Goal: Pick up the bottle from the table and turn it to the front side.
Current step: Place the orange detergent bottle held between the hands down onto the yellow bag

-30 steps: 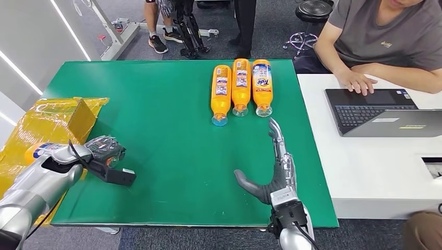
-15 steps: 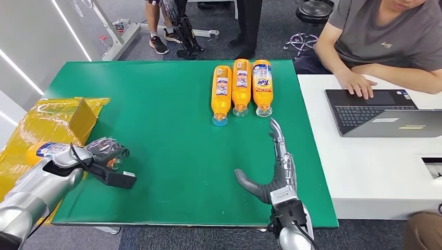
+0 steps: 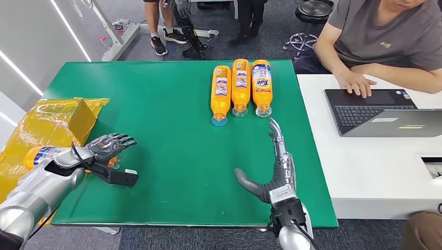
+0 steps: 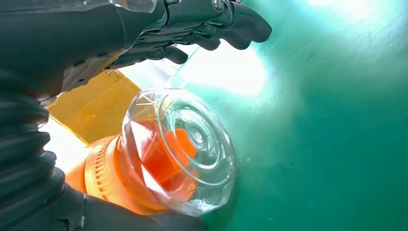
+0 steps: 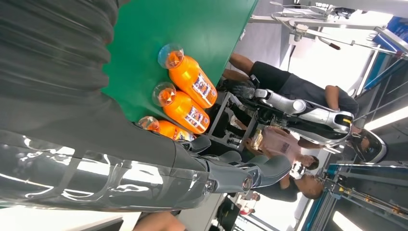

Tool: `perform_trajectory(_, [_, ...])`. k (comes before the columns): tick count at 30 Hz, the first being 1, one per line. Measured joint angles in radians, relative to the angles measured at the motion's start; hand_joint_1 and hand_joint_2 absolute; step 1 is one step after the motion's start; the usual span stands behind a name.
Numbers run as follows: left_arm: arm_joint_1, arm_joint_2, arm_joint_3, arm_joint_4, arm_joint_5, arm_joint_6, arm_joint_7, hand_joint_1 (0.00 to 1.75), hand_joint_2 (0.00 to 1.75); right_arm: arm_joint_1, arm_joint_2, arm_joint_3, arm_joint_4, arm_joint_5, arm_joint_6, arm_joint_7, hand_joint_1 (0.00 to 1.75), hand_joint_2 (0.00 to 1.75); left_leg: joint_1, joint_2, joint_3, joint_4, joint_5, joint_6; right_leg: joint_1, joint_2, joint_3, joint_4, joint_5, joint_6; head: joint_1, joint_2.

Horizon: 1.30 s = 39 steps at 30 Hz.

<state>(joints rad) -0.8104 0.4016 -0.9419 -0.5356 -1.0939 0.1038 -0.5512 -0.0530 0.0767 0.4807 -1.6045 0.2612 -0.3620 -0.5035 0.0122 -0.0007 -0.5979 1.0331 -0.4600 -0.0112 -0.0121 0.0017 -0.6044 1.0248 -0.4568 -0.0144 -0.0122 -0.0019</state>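
Left hand [image 3: 107,146] fingers now spread open off the bottle [image 4: 159,154] | bottle lies at desk [image 3: 172,156] left edge under wrist | right hand [image 3: 273,172] flat, fingers open, empty

The bottle [image 4: 163,154] is glossy orange plastic with a clear, faceted cap. The table [image 3: 172,99] is matt green and smooth. The box [image 3: 49,122] wears shiny yellow wrap. The arm [image 3: 36,190] is brushed silver metal.

Laptop [image 3: 383,112] on white table [image 3: 365,172]
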Motion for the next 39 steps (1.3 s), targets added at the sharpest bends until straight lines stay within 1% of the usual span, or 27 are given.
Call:
perform_trajectory(8, [0.001,0.007,0.0,0.0,0.039,0.007,-0.008,0.0,1.75,0.004,0.0,0.0,-0.001,-0.001,-0.017,0.001,0.0,1.75,0.0,0.0,0.0,0.0,0.0,0.0,0.0,0.0,0.0,0.0,0.0,0.0,0.0,0.0])
perform_trajectory(14, [0.023,0.041,0.006,-0.003,0.072,0.045,0.002,0.0,1.75,0.012,0.0,0.0,-0.006,0.006,-0.018,0.011,0.0,1.75,0.0,0.001,0.001,0.0,0.0,0.0,0.0,0.001,0.0,0.0,0.0,0.0,0.0,0.0])
perform_trajectory(18, [0.043,0.062,0.023,-0.025,0.068,0.048,0.019,0.0,1.75,0.021,0.0,0.0,-0.022,0.02,-0.026,0.022,0.0,1.75,0.0,0.001,0.001,-0.001,0.0,0.0,0.0,0.001,0.001,0.0,0.0,0.0,0.0,0.0])
perform_trajectory(24, [0.102,0.113,0.08,-0.124,0.058,0.047,0.035,0.0,1.75,0.038,0.0,0.0,-0.047,0.04,-0.024,0.035,0.0,1.75,0.0,0.001,0.002,-0.001,0.0,0.0,0.0,0.002,0.0,0.0,0.0,0.0,0.0,0.0])
perform_trajectory(28, [0.145,0.139,0.126,-0.198,0.058,0.052,0.042,0.0,1.75,0.044,0.0,0.0,-0.057,0.043,-0.017,0.037,0.0,1.75,0.0,0.001,0.001,-0.001,0.0,0.0,0.0,0.001,0.0,0.0,0.0,0.0,0.0,0.0])
perform_trajectory(36, [0.183,0.168,0.175,-0.283,0.051,0.051,0.048,0.0,1.75,0.049,0.0,-0.001,-0.066,0.047,-0.015,0.037,0.0,1.75,0.0,0.001,0.001,-0.001,0.0,0.0,0.0,0.001,0.0,0.0,0.0,0.0,0.0,0.0])
perform_trajectory(39, [0.198,0.191,0.19,-0.336,0.043,0.014,0.048,0.0,1.75,0.051,0.0,-0.002,-0.068,0.051,-0.013,0.038,0.0,1.75,0.0,0.001,0.001,-0.001,0.0,0.0,0.0,0.002,0.0,0.0,0.0,0.0,0.0,0.0])
